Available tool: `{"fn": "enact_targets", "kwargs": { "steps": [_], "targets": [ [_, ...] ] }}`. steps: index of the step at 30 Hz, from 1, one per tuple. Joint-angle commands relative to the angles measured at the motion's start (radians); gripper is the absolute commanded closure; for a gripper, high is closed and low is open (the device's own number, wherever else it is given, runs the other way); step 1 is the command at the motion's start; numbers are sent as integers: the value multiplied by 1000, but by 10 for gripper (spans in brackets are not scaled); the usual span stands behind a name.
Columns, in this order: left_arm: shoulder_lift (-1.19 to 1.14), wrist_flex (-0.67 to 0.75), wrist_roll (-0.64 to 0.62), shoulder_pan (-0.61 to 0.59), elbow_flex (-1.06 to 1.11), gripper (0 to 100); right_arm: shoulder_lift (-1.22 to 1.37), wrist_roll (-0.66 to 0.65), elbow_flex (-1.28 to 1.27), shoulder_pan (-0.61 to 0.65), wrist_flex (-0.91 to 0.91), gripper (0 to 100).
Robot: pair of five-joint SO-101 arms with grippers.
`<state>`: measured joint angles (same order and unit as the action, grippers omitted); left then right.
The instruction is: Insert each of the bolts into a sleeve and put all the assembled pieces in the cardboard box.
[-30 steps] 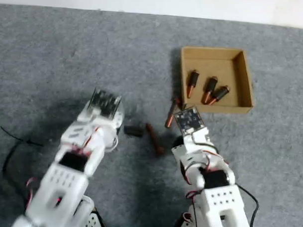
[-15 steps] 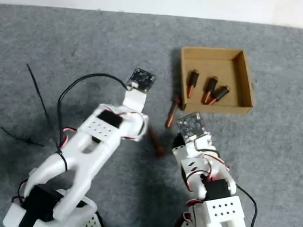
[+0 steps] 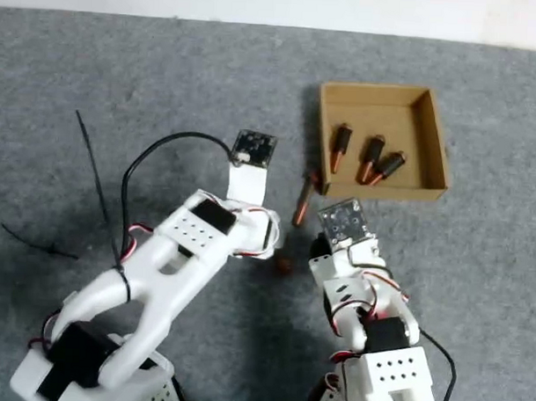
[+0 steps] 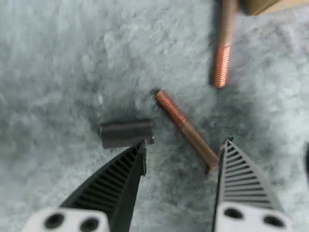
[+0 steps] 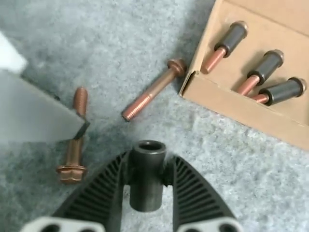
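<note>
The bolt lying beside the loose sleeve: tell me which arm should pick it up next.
Left. Its open tool hangs right over that bolt, a finger on either side. The right tool is shut on a sleeve with its opening facing outward, so it cannot grab anything else.

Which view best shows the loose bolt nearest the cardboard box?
The right wrist view: the bolt lies whole, head to thread, by the box. The left wrist view cuts off its head; the high view shows it from farther off.

Copper bolts (image 4: 186,128); every sleeve (image 5: 146,179) black; cardboard box (image 3: 437,140) tan; mat (image 3: 123,72) mottled grey; arms (image 3: 183,250) white w/ black ribbed fingers (image 4: 116,183).
</note>
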<state>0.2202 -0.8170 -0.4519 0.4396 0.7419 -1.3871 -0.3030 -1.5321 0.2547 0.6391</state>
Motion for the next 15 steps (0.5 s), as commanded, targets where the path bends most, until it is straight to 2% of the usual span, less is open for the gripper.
{"fn": "enact_targets", "kwargs": {
  "steps": [1,4,9,15],
  "targets": [
    [-88,-8,-38,18,-96,765,-18,-11,16,-13,-27,995],
    [-209,-12,-48,18,-171,765,-18,-11,16,-13,-27,995],
    [-303,-127,-218,42,-294,764,-18,-12,16,-13,-27,995],
    [-344,-199,-235,119,-323,764,-18,-12,16,-15,-27,995]
  ]
}}
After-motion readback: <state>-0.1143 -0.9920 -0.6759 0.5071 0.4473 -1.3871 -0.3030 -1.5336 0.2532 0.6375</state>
